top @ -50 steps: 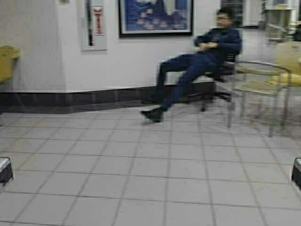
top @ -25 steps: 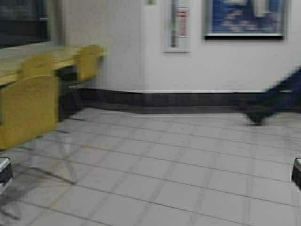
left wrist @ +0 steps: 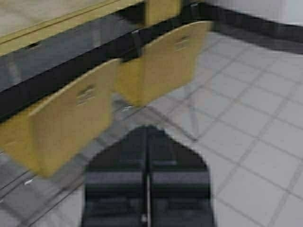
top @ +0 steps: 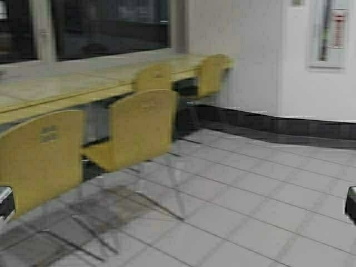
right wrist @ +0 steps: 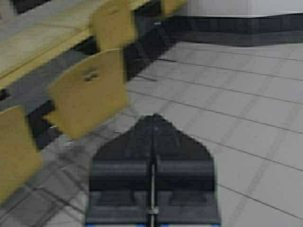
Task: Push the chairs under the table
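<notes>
Several mustard-yellow chairs stand along the long pale table (top: 67, 83) at the left. The nearest chair (top: 39, 156) and the second chair (top: 139, 128) stand out from the table on the tiles. Two more chairs (top: 153, 77) sit farther along, close under the table edge, the last one (top: 211, 73) near the wall. My left gripper (left wrist: 147, 128) is shut and empty, with two chair backs (left wrist: 71, 118) ahead of it. My right gripper (right wrist: 154, 116) is shut and empty over the floor, a chair back (right wrist: 87, 92) beside it.
Grey tiled floor (top: 250, 194) spreads to the right. A white wall with a dark skirting (top: 289, 127) closes the far side, with a narrow framed panel (top: 331, 33) on it. Dark windows run above the table.
The robot has turned left: the whole scene shifts right in the high view. The seated person has gone out of view, and the table with its chairs has come in.
</notes>
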Motion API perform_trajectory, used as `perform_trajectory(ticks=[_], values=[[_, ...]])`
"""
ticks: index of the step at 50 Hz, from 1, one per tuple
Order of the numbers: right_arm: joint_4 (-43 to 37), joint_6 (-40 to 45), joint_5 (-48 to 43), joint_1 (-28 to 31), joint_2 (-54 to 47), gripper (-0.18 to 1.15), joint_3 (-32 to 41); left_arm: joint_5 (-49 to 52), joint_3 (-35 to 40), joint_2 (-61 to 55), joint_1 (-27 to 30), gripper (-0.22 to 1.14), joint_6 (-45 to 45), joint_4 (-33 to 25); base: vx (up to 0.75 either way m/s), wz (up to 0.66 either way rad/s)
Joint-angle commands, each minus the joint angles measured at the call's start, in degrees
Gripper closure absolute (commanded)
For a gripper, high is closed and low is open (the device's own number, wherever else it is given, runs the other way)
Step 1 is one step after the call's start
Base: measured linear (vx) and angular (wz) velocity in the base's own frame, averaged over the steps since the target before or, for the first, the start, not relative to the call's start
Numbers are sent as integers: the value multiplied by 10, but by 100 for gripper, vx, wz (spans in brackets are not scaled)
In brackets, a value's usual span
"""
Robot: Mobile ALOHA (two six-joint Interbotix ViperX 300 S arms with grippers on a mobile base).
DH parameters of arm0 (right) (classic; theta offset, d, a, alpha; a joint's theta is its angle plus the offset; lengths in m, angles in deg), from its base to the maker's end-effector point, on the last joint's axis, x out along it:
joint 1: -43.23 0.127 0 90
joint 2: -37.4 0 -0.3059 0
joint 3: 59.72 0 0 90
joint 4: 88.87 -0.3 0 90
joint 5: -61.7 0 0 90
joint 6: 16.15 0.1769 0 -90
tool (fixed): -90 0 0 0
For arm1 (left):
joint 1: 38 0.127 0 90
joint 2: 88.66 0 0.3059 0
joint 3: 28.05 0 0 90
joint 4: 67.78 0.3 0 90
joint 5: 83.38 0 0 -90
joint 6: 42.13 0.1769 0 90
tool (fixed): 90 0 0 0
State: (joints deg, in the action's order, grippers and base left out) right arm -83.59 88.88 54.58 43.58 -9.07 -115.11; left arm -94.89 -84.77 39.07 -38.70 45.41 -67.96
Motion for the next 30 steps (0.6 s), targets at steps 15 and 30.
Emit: perform_trajectory(ticks=[15,30], values=[[-1,4,-2,2,2,93,2,-3,11,23,0,89,1,-1,17,59],[2,-2,-2,2,3,93,-1,-3,16,23,-1,89,-18,-11,16,63]])
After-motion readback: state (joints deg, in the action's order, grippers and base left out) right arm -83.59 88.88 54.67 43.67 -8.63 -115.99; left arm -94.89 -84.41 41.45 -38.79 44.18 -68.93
